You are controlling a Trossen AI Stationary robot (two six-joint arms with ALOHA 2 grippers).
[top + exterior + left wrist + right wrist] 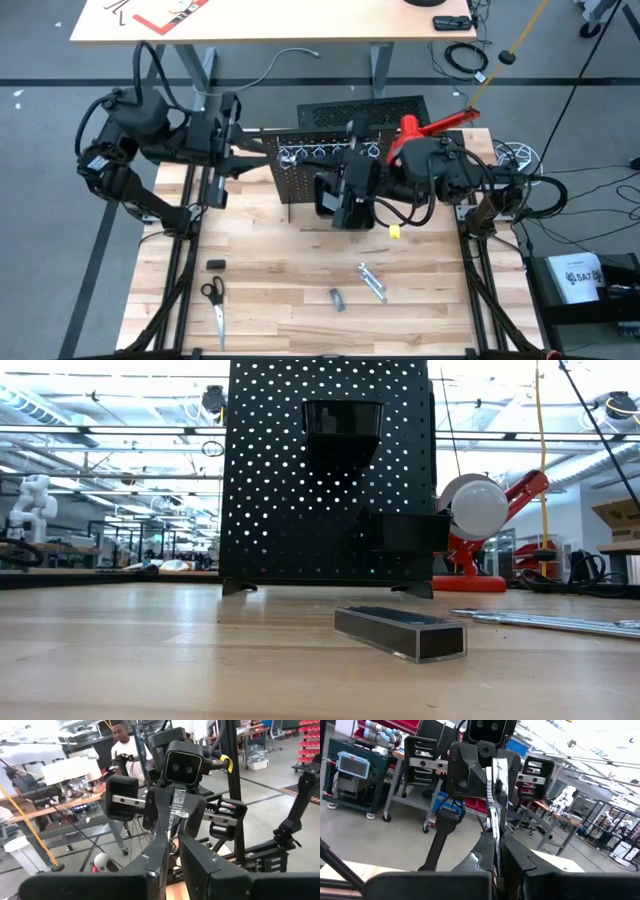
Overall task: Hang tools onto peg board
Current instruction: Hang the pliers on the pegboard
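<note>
Both arms are raised above the peg board (305, 170), an upright black perforated panel (320, 480) with a row of silver rings (320, 153). Their grippers face each other, level. A thin silver wrench (176, 812) runs between them. My right gripper (496, 845), coming from the table's right (335, 185), is shut on it. My left gripper (174, 851), coming from the left (258, 148), has its fingers a little apart on either side of the wrench's other end. Other tools lie on the table. My right gripper pinches one end of the wrench (495, 827) between its two fingers. The fingers are level, come from the table's right side and lie along the tool. The wrench sticks out toward the left gripper, clear of the table and the board. My left gripper: I cannot tell whether its fingers (160, 860) touch the wrench.
On the wooden table lie scissors (213, 300), a small black piece (215, 263), a silver wrench (372, 282) and a dark grey bar (400, 632). A flat slotted panel (365, 110) and a red lamp (430, 130) stand behind the board. A person (122, 740) stands beyond.
</note>
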